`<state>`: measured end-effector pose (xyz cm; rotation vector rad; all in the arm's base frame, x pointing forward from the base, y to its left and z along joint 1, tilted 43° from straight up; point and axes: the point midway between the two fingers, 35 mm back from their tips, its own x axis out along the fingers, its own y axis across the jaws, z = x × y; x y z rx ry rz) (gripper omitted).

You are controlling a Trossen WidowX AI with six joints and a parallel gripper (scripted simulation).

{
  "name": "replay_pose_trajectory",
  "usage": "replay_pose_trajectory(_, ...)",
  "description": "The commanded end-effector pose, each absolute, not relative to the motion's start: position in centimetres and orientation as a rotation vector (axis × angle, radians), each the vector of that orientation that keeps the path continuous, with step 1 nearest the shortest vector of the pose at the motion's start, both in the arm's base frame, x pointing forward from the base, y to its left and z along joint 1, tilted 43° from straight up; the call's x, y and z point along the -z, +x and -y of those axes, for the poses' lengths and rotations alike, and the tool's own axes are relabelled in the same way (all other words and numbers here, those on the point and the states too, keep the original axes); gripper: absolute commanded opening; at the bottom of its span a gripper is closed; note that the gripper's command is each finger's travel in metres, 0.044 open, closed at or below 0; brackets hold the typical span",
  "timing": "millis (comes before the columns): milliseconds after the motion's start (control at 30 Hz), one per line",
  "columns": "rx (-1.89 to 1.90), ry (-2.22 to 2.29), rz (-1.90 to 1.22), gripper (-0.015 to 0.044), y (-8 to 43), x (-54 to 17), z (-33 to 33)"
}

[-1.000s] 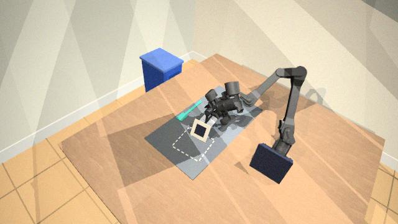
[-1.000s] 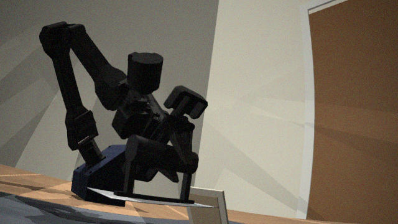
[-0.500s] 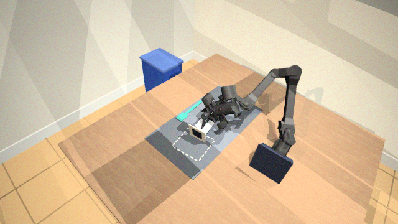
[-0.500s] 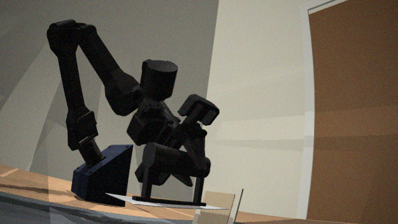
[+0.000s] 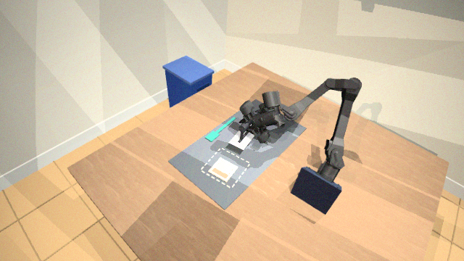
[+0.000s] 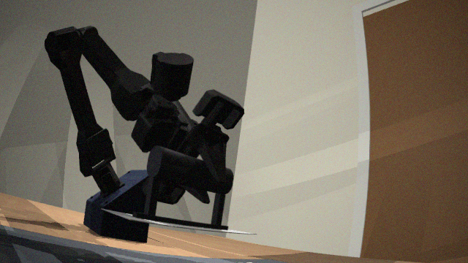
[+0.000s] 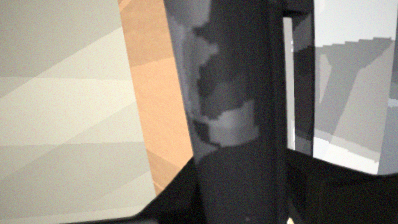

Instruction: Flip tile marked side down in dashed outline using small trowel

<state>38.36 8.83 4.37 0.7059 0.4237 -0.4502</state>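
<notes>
The tile [image 5: 225, 165] lies on the grey mat [image 5: 225, 200] inside the dashed outline [image 5: 202, 169]. Its upper face is pale with an orange-tan patch along the near edge; no dark square shows on it. My gripper [image 5: 243, 130] is shut on the small trowel's dark handle [image 6: 190, 169] [image 7: 227, 75]. The trowel's flat pale blade [image 5: 241, 141] [image 6: 175, 222] [image 7: 355, 22] is held above the mat, behind the tile and apart from it. The fingertips are mostly hidden by the handle and the arm's own parts.
A teal spatula [image 5: 213, 135] lies near the mat's left edge, beside the held trowel. The arm's dark blue base [image 5: 316, 190] [image 6: 124, 212] stands on the wooden table [image 5: 145, 159] to the right of the mat. A blue cabinet [image 5: 188, 69] stands on the floor beyond the table.
</notes>
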Motion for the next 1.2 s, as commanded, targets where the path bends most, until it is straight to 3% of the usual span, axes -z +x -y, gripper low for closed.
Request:
replay_pose_trajectory(0, 0.435, 0.713, -0.415, 0.0, 38.72, -6.63, -8.48)
replay_pose_trajectory(1167, 0.435, 0.713, -0.415, 0.0, 38.72, -7.26, -8.22)
